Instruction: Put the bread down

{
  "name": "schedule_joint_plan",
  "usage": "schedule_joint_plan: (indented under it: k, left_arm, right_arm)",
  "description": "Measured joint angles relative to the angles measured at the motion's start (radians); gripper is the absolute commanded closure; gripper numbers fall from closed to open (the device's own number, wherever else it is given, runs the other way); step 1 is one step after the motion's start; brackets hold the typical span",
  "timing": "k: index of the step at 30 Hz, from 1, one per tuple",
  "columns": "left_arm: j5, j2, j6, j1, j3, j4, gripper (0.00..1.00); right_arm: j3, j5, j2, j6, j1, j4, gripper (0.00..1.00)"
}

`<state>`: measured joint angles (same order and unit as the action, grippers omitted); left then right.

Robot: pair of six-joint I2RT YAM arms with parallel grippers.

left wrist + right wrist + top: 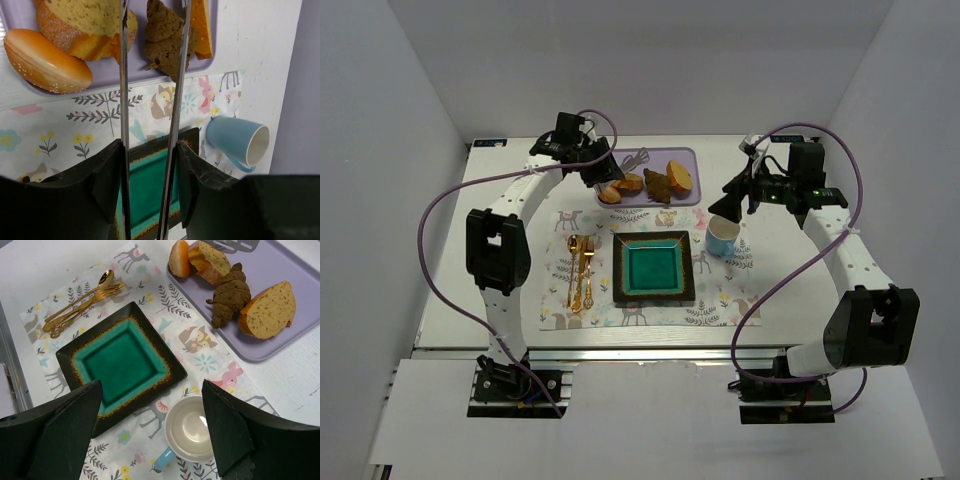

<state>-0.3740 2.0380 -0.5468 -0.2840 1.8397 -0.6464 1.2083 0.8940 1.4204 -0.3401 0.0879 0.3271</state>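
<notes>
Top external view: the bread (pixel 657 185) lies on the purple tray (pixel 686 160) at the bench's far edge, just beside a golden slice (pixel 680 178); left wrist view: the left end effector (pixel 150 147) is clamped on tongs (pixel 123 75) whose arms frame the bread, tips out of frame, contact unconfirmed; right wrist view: the right end effector (pixel 150 390) stands wide open, empty, above the cup (pixel 190 430); hazard: closing tongs may snag the adjacent slice, or the rough crust may slip free.
</notes>
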Motion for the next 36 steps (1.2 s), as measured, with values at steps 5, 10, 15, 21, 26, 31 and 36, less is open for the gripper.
schedule_joint_plan:
  k: [5, 10, 15, 21, 26, 31, 36]
  left_arm:
    - [0.0, 0.033, 0.0, -0.005, 0.008, -0.011, 0.46]
    - [-0.01, 0.058, 0.0, -0.007, 0.009, -0.011, 0.46]
    - [-0.031, 0.068, 0.0, -0.007, 0.009, -0.006, 0.46]
    - [-0.066, 0.068, -0.003, -0.008, 0.008, 0.006, 0.49]
    - [-0.087, 0.068, -0.011, -0.012, 0.007, 0.021, 0.63]
    - [-0.091, 0.068, -0.018, -0.013, 0.007, 0.029, 0.83]
    - [-0.095, 0.068, -0.021, -0.013, 0.007, 0.032, 0.98]
  right_arm:
    - [-0.014, 0.0, 0.0, 0.0, -0.005, 0.002, 0.15]
    - [-0.014, 0.0, 0.0, 0.0, -0.009, 0.0, 0.15]
    - [-0.014, 0.002, 0.0, 0.001, -0.009, 0.0, 0.15]
    - [-0.014, 0.003, 0.0, 0.002, -0.009, 0.0, 0.15]
    - [-0.014, 0.003, 0.0, 0.008, -0.009, -0.001, 0.15]
    - [-0.014, 0.005, 0.0, 0.012, -0.01, -0.001, 0.15]
    - [-0.016, 0.007, 0.0, 0.015, -0.01, -0.002, 0.15]
